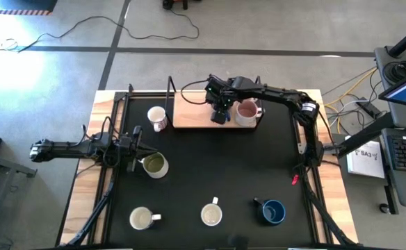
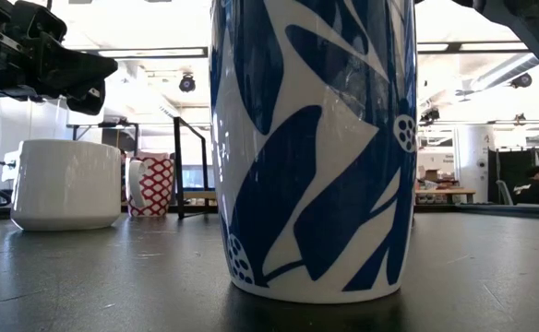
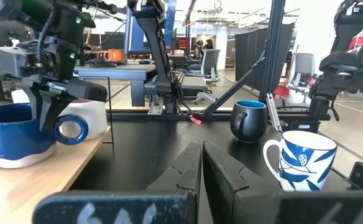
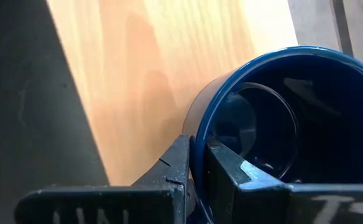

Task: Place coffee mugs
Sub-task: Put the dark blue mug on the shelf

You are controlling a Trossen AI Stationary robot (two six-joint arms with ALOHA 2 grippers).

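Note:
My right gripper [image 1: 220,115] reaches over the wooden board [image 1: 192,114] at the table's far edge and is shut on a dark blue mug [image 4: 275,130]. A pinkish mug [image 1: 246,112] stands on the board just to its right. My left gripper [image 1: 136,146] is shut and hovers at the table's left, beside an olive-green mug [image 1: 154,165] that stands on the black mat. Also upright on the mat are a red-print mug [image 1: 158,118], a white mug [image 1: 142,219], a blue-leaf mug [image 1: 211,214] and a second dark blue mug [image 1: 272,212]. My right gripper pinches the dark blue mug's wall at the rim [image 4: 201,115], with one finger [image 4: 231,174] inside the mug and the other finger [image 4: 172,171] outside. The fingers come from above, pointing down. The mug stays upright, handle [image 3: 69,127] toward the table's near side, base [image 3: 7,163] at the board's surface.
A thin black metal frame [image 1: 169,97] stands at the board's left end, near the red-print mug. The blue-leaf mug [image 2: 311,148] fills the low view. Open mat [image 1: 224,167] lies between the board and the near row of mugs. Cables run on the floor beyond the table.

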